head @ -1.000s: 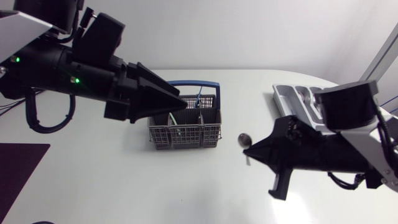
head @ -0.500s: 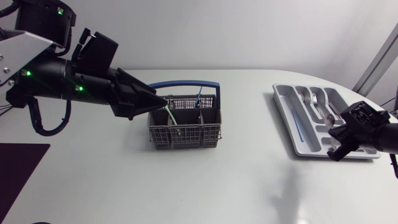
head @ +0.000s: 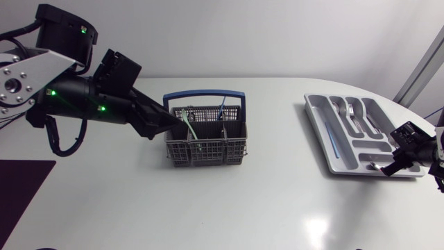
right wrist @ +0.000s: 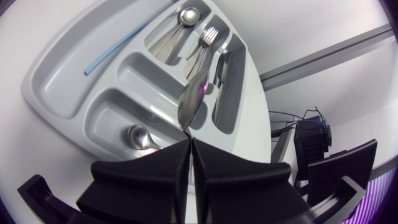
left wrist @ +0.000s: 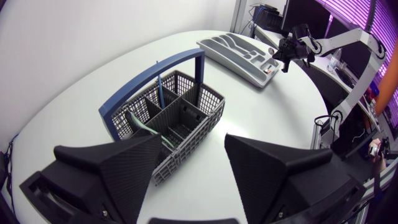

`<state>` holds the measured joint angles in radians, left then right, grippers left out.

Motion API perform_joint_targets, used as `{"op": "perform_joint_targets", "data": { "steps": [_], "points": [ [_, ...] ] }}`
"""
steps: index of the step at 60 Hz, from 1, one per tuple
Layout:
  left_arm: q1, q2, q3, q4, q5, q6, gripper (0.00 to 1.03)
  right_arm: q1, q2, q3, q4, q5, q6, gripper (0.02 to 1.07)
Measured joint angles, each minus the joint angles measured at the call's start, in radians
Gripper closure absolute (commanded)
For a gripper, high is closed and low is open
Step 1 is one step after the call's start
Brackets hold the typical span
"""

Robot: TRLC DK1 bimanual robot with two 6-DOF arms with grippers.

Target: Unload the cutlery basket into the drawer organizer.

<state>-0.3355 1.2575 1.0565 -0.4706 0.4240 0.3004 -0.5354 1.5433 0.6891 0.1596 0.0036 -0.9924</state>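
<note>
Right gripper [right wrist: 189,140]: fingers pressed together, clamping a spoon [right wrist: 193,99] whose bowl projects ahead of the fingertips. I hold it over the drawer organizer [right wrist: 53,78], near a divider between compartments; whether the spoon touches the organizer, I cannot tell. The organizer lies at the right end of the white table [head: 208,208] and contains sorted cutlery [right wrist: 208,35] and a thin blue stick [right wrist: 109,53]. Left gripper [left wrist: 193,140]: fingers spread wide, holding nothing, poised just beside the cutlery basket [head: 206,142] near mid-table. The basket stands upright, blue handle [head: 205,94] raised, with a green-handled piece [head: 189,128] and a blue-handled piece [head: 222,110] inside. The table surface is glossy, showing one bright light reflection [head: 316,226].
</note>
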Motion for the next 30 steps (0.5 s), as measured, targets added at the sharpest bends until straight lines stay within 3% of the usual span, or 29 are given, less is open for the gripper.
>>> {"op": "perform_joint_targets", "data": {
  "steps": [16,27,30],
  "points": [
    [0.000,0.000,-0.024,0.002,-0.023,0.000,0.32,-0.017,0.108,0.013,0.050,0.036,-0.054,0.97],
    [0.001,0.000,-0.031,0.002,-0.048,0.000,0.32,-0.037,0.114,0.013,0.051,0.047,-0.071,0.45],
    [0.001,0.000,-0.031,0.005,-0.052,0.000,0.32,-0.043,0.111,0.013,0.049,0.047,-0.072,0.35]
  ]
}}
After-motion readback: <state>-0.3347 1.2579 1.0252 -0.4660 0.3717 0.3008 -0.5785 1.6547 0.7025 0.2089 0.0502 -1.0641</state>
